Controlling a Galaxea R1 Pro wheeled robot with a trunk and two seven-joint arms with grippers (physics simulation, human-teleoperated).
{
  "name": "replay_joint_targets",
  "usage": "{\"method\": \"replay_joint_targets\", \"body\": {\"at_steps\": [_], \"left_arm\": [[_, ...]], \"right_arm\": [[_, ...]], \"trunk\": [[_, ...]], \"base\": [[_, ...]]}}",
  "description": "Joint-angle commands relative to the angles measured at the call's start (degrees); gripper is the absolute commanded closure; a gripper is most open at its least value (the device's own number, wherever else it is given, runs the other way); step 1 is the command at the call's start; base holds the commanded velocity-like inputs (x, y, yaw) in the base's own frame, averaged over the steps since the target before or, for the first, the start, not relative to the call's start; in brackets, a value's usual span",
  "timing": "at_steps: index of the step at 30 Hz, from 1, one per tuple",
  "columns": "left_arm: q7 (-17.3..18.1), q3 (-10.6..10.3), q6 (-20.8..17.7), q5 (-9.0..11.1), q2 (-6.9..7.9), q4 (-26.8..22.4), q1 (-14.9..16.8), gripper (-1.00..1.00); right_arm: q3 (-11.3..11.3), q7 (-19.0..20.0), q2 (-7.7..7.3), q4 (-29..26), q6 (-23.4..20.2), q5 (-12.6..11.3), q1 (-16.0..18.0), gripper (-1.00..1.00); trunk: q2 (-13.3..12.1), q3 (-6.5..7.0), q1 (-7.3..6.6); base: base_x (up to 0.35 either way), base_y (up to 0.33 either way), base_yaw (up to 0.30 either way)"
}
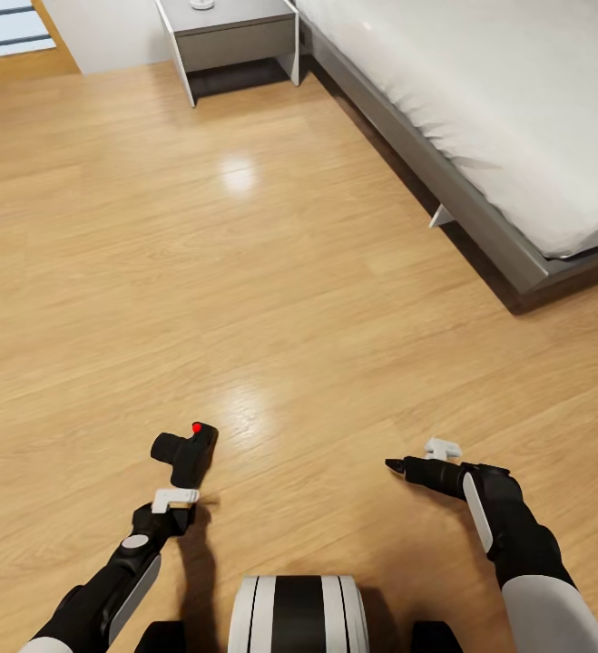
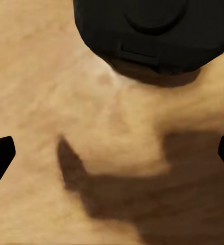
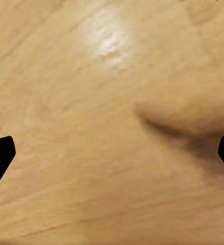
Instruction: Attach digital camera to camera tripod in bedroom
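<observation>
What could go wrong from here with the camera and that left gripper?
1. The left gripper has its fingers wide apart, and the digital camera sits beyond their tips, not between them. Closing now would likely grasp nothing.
2. Advancing could nudge the camera along the smooth wood floor instead of seating it.
3. The bed frame runs close on the right; a wide turn might clip it.

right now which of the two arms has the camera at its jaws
The left gripper: the small black camera with the red dot sits at its jaws, while the right gripper has only wood floor beyond it.
</observation>
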State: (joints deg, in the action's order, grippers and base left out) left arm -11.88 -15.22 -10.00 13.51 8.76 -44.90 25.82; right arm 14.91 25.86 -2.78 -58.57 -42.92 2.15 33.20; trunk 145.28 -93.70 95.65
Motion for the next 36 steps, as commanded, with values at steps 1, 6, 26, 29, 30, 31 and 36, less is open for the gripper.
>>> {"method": "replay_joint_targets", "body": {"at_steps": [1, 6, 26, 29, 30, 31, 36], "left_arm": [[-0.3, -0.41, -0.07, 0.49, 0.1, -0.11, 0.02, -1.0], [0.52, -0.39, 0.61, 0.19, 0.12, -0.08, 0.02, -1.0], [0.99, -0.08, 3.75, -0.18, 0.4, -0.12, 0.02, -1.0], [0.99, -0.07, 3.76, -0.29, 0.49, -0.32, 0.02, -1.0], [1.0, -0.07, 3.76, -0.3, 0.45, -0.37, 0.02, -1.0], [1.01, -0.07, 3.76, -0.31, 0.42, -0.38, 0.02, -1.0], [0.97, -0.24, 3.72, -0.36, 0.18, -0.74, 0.02, -1.0]], "right_arm": [[0.12, 0.35, 0.03, -0.05, -0.26, 0.24, 0.03, -1.0], [0.12, 0.34, 0.0, -0.05, -0.23, 0.19, 0.03, -1.0], [0.37, 0.67, -0.04, -0.05, -0.31, 0.14, 0.03, -1.0], [0.38, 0.74, -0.08, -0.05, -0.32, 0.14, 0.03, -1.0], [0.38, 0.75, -0.1, -0.05, -0.32, 0.14, 0.03, -1.0], [0.38, 0.75, -0.1, -0.05, -0.32, 0.16, 0.03, -1.0], [0.43, 0.75, -0.12, -0.05, -0.32, 0.17, 0.03, -1.0]], "trunk": [[0.01, -0.03, -0.01], [0.01, -0.03, -0.01], [0.01, -0.03, -0.01], [0.01, -0.03, -0.01], [0.01, -0.03, -0.01], [0.01, -0.03, -0.01], [0.01, -0.03, -0.01]], "base": [[0.0, 0.0, 0.0], [0.0, 0.0, 0.0], [0.0, 0.0, 0.0], [0.0, 0.0, 0.0], [0.0, 0.0, 0.0], [0.0, 0.0, 0.0], [0.003, 0.0, 0.0]]}}
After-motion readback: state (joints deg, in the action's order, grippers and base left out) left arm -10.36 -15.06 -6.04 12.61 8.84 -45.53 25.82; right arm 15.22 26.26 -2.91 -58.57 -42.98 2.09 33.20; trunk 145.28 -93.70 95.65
